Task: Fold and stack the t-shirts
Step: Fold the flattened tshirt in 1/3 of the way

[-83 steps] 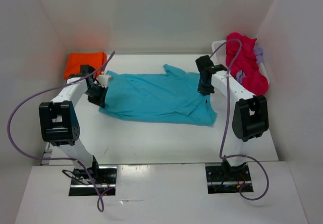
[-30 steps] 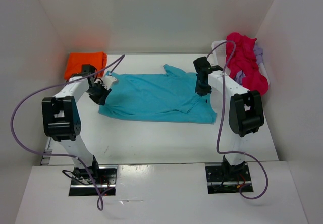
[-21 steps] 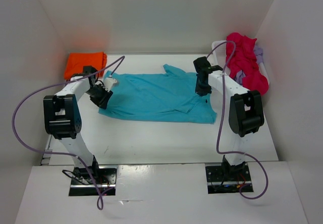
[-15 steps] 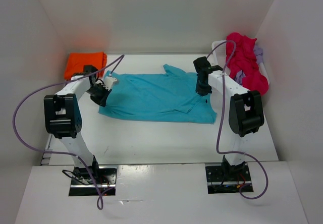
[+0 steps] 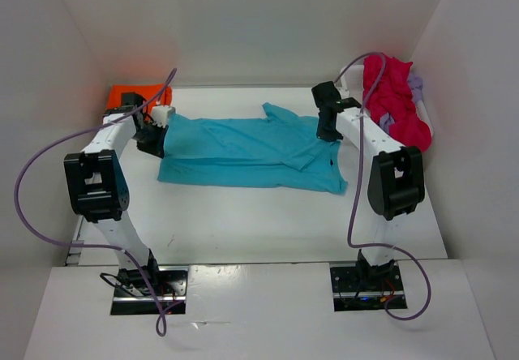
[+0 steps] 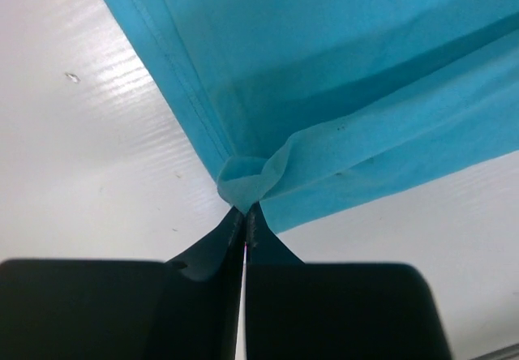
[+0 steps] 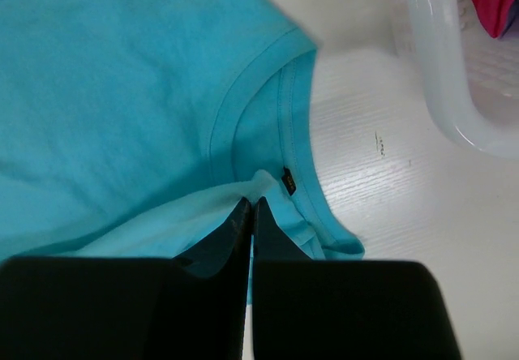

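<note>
1. Turquoise t-shirt [image 5: 251, 153] is seen from above partly folded lengthwise on the table [image 5: 243, 222], hem end at the left gripper [image 5: 154, 137], collar end at the right gripper [image 5: 328, 129]. An orange t-shirt [image 5: 122, 95] at the far left corner is partly hidden by the left arm; a magenta-red t-shirt [image 5: 393, 105] and a lavender t-shirt [image 5: 415, 84] are heaped far right.
2. From the left wrist, the jaws are seen pressed together on a bunched hem corner. For a clean fold, both ends are best lifted level and carried together.
3. From the right wrist, the jaws are seen clamped on cloth beside the collar; how many layers are pinched cannot be made out. A white basket [image 7: 442, 76] is cut off at the edge.
</note>
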Available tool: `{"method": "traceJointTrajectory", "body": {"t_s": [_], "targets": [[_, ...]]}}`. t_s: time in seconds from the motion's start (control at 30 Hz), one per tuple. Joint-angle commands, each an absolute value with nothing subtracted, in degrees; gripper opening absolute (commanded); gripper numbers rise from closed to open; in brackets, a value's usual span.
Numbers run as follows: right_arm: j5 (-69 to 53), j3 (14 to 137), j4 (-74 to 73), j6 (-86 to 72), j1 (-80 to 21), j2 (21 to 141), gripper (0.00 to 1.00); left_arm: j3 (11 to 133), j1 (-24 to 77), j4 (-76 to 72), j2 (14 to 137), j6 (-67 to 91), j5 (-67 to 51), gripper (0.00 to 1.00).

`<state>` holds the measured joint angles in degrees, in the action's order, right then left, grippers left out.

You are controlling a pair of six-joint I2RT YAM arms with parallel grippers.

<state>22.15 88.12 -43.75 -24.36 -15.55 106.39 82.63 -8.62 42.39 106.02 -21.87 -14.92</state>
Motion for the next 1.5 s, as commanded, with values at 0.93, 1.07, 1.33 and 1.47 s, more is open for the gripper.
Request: {"method": "traceJointTrajectory", "body": {"t_s": [0.93, 1.07, 1.33, 1.47], "targets": [[20.3, 87.71, -50.81, -24.79, -20.75, 101.24, 0.0, 87.44, -10.02, 68.64, 110.9, -27.43, -17.22, 0.01], [19.78, 91.65, -48.96, -24.17, -17.59, 106.43, 0.0, 91.22, -11.07, 67.42, 116.71, -25.14, -21.87, 0.01], [19.25, 96.5, -48.25, -24.17, -14.42, 111.71, 0.0, 96.06, -15.03, 63.54, 119.27, -19.86, -26.1, 0.01], [19.25, 97.82, -48.25, -24.17, -13.89, 114.07, 0.0, 95.54, -15.03, 62.4, 119.79, -18.73, -26.1, 0.01]]}}
